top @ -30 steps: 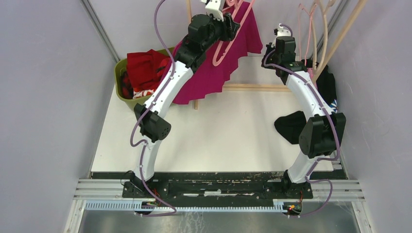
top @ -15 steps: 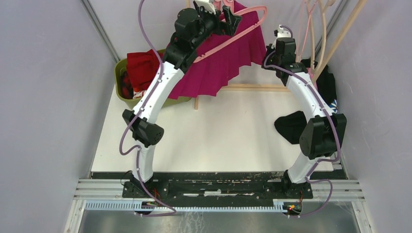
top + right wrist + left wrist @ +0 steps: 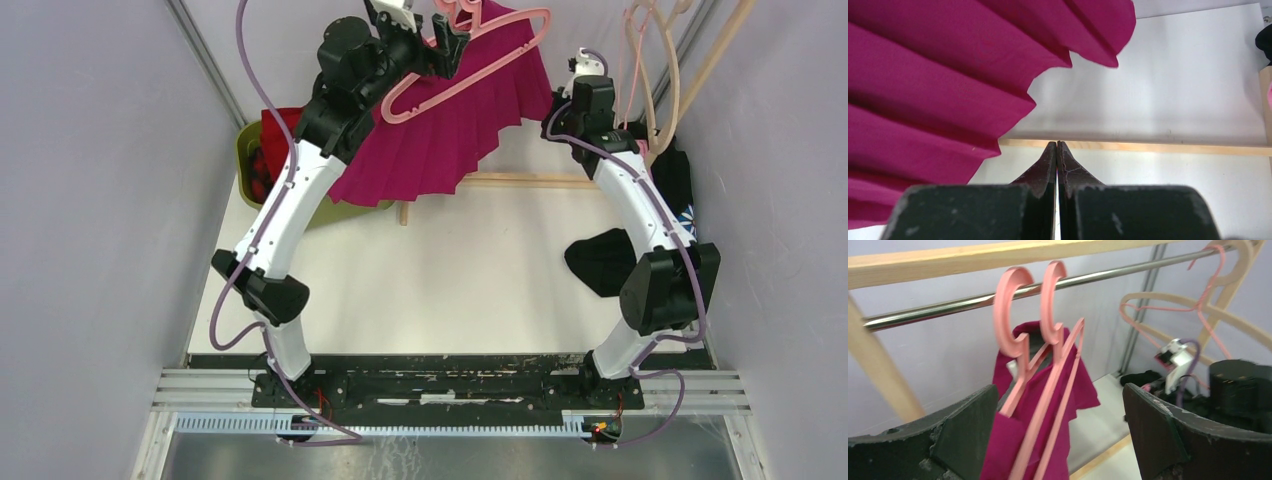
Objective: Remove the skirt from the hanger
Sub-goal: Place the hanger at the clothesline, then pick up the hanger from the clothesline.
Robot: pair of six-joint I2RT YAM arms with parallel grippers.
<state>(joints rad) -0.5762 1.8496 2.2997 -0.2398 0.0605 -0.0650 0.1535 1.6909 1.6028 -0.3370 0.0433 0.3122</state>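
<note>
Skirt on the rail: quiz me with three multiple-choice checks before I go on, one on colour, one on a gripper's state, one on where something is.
1. What colour is the skirt?
A. black
B. magenta
C. yellow

2. How is the right gripper?
A. wide open
B. shut on the skirt
C. shut on nothing

3. Where are the pink hanger hooks?
A. over the metal rod
B. held in the right gripper
C. below the skirt's hem

Answers:
1 B, the pleats are magenta in every view.
2 C, its fingers meet, with the skirt's hem off to the side.
3 A, the left wrist view shows both hooks curled over the rod.
</note>
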